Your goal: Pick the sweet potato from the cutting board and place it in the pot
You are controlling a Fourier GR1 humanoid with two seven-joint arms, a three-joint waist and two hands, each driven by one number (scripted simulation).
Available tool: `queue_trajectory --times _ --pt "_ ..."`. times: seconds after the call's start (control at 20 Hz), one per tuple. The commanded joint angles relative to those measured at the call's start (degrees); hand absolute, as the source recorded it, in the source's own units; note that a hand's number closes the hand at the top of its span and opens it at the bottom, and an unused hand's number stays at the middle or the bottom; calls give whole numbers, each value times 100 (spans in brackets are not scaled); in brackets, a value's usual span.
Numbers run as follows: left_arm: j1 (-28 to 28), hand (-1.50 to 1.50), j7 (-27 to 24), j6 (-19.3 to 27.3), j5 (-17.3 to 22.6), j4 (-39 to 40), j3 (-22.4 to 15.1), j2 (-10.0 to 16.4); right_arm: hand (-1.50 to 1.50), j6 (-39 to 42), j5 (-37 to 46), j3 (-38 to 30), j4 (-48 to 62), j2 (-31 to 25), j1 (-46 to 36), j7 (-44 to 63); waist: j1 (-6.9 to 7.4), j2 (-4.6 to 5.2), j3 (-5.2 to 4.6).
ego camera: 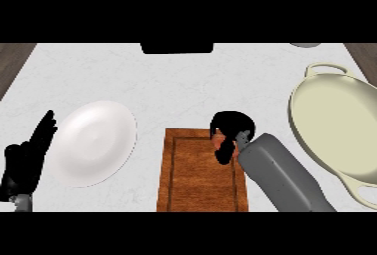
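Note:
A wooden cutting board (195, 174) lies at the lower middle of the white counter. Over its far right corner my right hand (233, 128) is curled round the orange sweet potato (220, 142), of which only a small patch shows under the fingers. The grey right forearm (283, 174) runs in from the lower right. A cream pot (335, 124) with two handles stands at the right edge, nothing visible inside it. My left hand (26, 157) rests open at the left edge, fingers up.
A white plate (92, 143) sits left of the cutting board, close to the left hand. A black object (177, 48) lies at the counter's far edge, and a grey one (305, 44) at the far right.

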Motion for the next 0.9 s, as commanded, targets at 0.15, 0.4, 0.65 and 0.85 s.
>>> queue_trajectory --times 0.15,0.4,0.65,0.85 --pt "171 0 85 89 36 4 248 102 150 -113 354 1236 -2444 -1243 1566 -1724 -432 -113 19" --pt "381 0 12 -40 176 -103 359 153 150 -857 728 924 -4229 -2879 2561 -2357 -387 -69 15" --pt "522 0 -159 -160 226 -122 447 237 150 -1956 1187 285 -5724 -3545 3390 -2371 -392 -68 10" --pt "434 0 -84 24 72 -192 265 24 150 -2701 1138 -812 -6524 -3697 3795 -2268 -400 -36 18"
